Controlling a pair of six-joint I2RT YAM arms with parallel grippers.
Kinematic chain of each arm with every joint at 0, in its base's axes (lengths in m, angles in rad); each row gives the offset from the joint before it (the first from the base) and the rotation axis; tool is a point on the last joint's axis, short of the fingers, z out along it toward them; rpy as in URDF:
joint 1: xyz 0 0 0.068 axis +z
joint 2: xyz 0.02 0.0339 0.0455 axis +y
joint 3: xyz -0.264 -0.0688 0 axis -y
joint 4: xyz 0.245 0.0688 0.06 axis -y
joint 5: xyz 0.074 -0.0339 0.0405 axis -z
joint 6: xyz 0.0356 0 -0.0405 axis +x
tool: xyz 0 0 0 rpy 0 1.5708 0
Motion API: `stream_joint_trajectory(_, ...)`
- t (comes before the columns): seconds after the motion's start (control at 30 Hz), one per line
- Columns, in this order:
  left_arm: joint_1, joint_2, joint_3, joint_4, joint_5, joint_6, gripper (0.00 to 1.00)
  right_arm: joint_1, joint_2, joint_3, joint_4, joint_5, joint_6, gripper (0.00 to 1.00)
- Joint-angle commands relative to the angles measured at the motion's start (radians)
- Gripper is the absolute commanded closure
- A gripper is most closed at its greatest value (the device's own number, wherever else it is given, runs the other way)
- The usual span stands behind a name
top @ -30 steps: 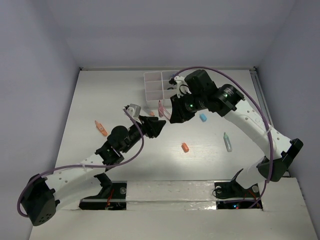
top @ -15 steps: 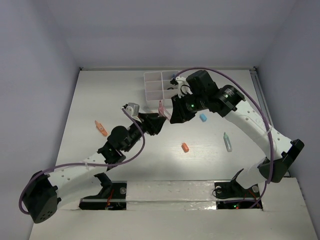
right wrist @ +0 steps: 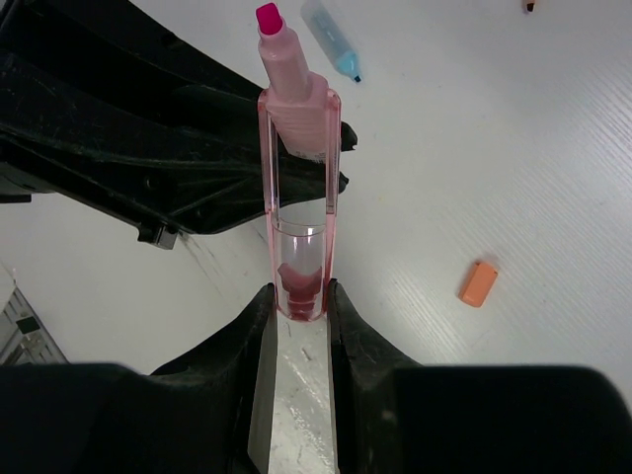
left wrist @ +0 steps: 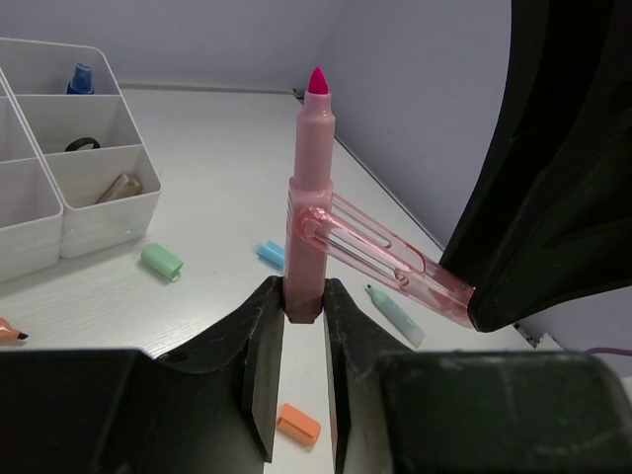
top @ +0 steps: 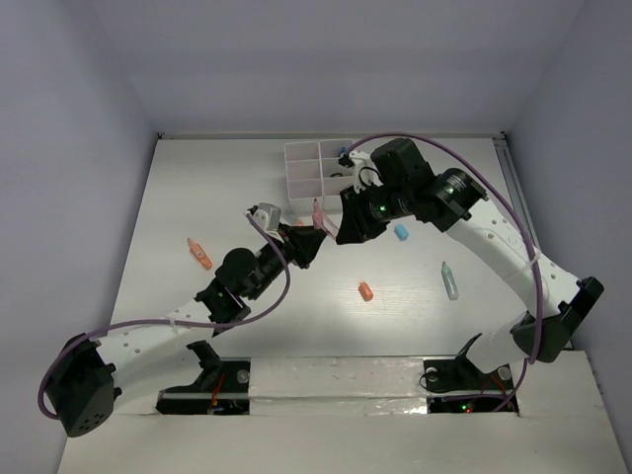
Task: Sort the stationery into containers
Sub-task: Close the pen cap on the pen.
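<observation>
Both jaws clamp the pink marker (left wrist: 306, 188), left on barrel, right on cap (left wrist: 395, 259), near the organiser's (left wrist: 104, 215) front edge.

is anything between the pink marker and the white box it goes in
Nothing visible lies between the pink marker and the white box. The left end effector grips its barrel; the right end effector grips its cap.

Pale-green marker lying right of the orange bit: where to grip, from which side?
Grip the pale-green marker mid-barrel from straight above, jaws across its narrow width: it lies flat on the table, clear of neighbours, long axis roughly near-to-far.
</observation>
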Motion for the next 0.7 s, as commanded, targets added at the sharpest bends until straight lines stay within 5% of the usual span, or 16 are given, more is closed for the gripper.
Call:
stream_joint_trajectory(0.0, -0.004, -0.043, 0.054, 0.021, -0.034, 0.009, 0.89, -0.010, -0.044, -0.012, 0.047, -0.020, 0.005, 1.00)
stream_joint_trajectory(0.27, -0.004, -0.088, 0.027, -0.044, -0.060, 0.013, 1.00, -0.019, -0.044, 0.019, 0.026, -0.005, 0.008, 1.00)
stream_joint_trajectory(0.67, -0.004, -0.116, 0.004, -0.145, 0.041, 0.064, 1.00, -0.028, -0.030, 0.181, 0.001, 0.190, -0.014, 1.00)
